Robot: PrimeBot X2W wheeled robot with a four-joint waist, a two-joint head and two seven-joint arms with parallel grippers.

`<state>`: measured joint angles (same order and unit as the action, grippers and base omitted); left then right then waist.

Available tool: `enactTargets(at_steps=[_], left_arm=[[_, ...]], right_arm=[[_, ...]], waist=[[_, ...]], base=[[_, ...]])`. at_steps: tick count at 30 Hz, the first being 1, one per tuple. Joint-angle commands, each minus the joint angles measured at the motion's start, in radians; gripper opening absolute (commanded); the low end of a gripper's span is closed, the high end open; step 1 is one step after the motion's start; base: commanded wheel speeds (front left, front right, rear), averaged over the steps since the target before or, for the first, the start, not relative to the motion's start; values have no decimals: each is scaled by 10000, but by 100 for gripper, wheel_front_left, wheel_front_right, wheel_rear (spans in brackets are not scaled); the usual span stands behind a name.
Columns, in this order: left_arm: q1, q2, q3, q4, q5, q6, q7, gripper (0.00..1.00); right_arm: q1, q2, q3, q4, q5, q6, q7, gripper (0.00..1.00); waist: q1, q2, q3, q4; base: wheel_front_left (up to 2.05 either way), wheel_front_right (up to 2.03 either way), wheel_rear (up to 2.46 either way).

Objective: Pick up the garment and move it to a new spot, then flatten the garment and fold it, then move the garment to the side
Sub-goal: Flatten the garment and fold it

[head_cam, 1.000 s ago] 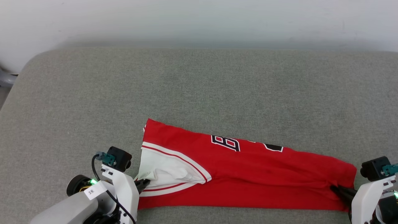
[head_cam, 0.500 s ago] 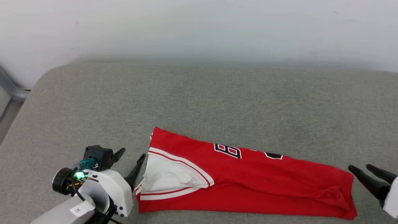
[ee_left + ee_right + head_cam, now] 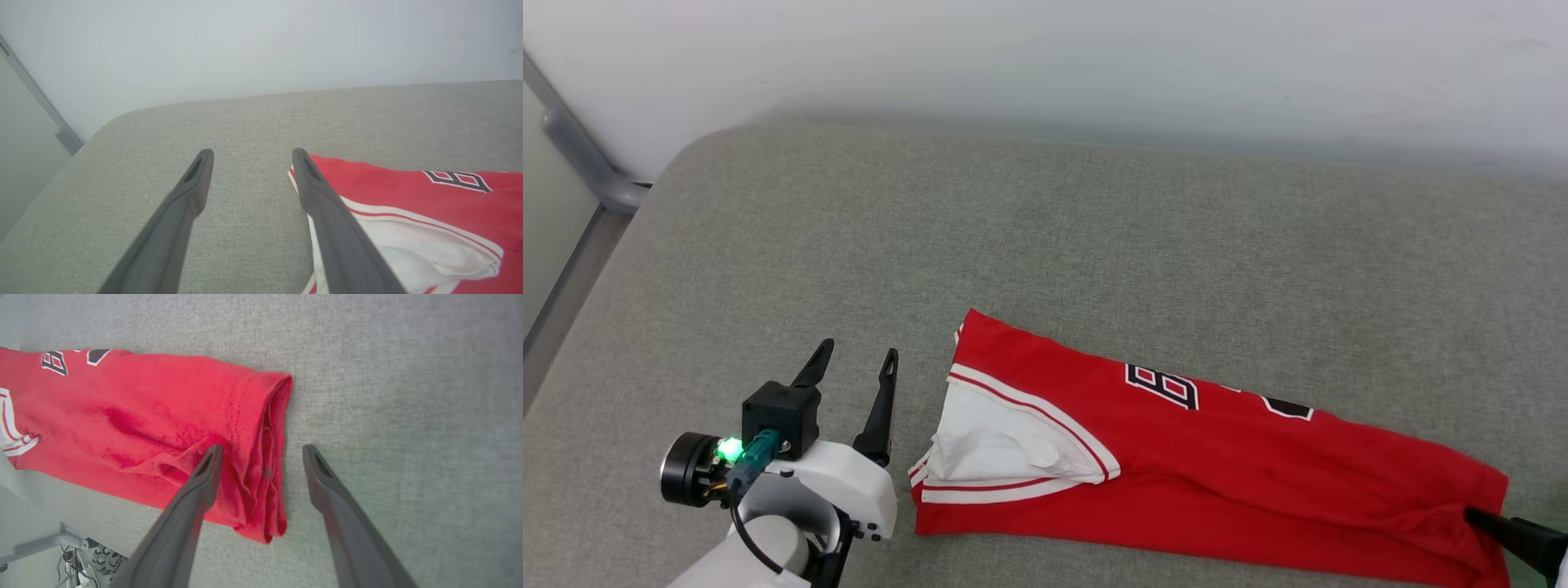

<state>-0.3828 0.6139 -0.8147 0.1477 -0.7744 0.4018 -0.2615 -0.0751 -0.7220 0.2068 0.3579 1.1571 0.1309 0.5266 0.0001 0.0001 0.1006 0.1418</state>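
- Garment (image 3: 1217, 465) lies as a long folded strip on grey cushion (image 3: 1094, 229).
- Left gripper (image 3: 859, 349): jaws spread, empty, just beside sleeve end.
- Right gripper (image 3: 262, 448): jaws spread, hem edge between them.

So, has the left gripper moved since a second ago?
Yes. The left gripper released the red white-sleeved T-shirt and backed off to its left, jaws open.

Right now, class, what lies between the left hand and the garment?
A bare strip of grey cushion separates the left hand from the garment, as the head view shows.
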Motion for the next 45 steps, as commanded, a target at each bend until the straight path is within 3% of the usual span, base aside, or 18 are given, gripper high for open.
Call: enactTargets(at_steps=[1,11,17,18,19,20,21,38,45], left_arm=[[369,-297,511,-111,478,46,-44,100],[1620,-1764,2792,-268,2474,-422,-46,100],[2204,-2586,4010,-350,3758,-929,-46,100],[2285,-2716,4188,-375,3951,-1052,-46,100],[2359,-2827,4367,-402,4127,-1151,-46,100],[2450,-2947,4518,-383,4266,-1267,-45,100],[2539,-3058,4645,-356,4406,-1379,-45,100],[3339,-4319,5992,-96,6058,-2867,-36,100],[3533,-4571,6344,-143,6439,-3195,-37,100]], right_arm=[[-203,217,56,258,-37,-5,-3,100],[-291,1412,884,665,296,-2,-12,100],[-410,1508,1379,537,390,-2,-330,100],[-416,1483,1416,565,422,-3,-386,81],[-466,1414,1461,556,369,-3,-501,33],[-499,1347,1479,583,304,-3,-638,3],[-514,1308,1530,604,325,-3,-689,0],[-306,-731,1199,1035,672,-9,-1086,0],[-224,-877,1129,265,729,-6,-646,0]], waist=[[-1,-1,134,126],[-1,-1,348,413],[-1,-1,285,468],[-1,-1,252,472],[-1,-1,227,467],[-1,-1,190,458],[-1,-1,147,449],[-1,-1,-541,381],[-1,-1,-628,334]], base=[[0,0,0],[0,0,0],[0,0,0],[0,0,0],[0,0,0],[0,0,0],[0,0,0],[0,0,0],[0,0,0]])
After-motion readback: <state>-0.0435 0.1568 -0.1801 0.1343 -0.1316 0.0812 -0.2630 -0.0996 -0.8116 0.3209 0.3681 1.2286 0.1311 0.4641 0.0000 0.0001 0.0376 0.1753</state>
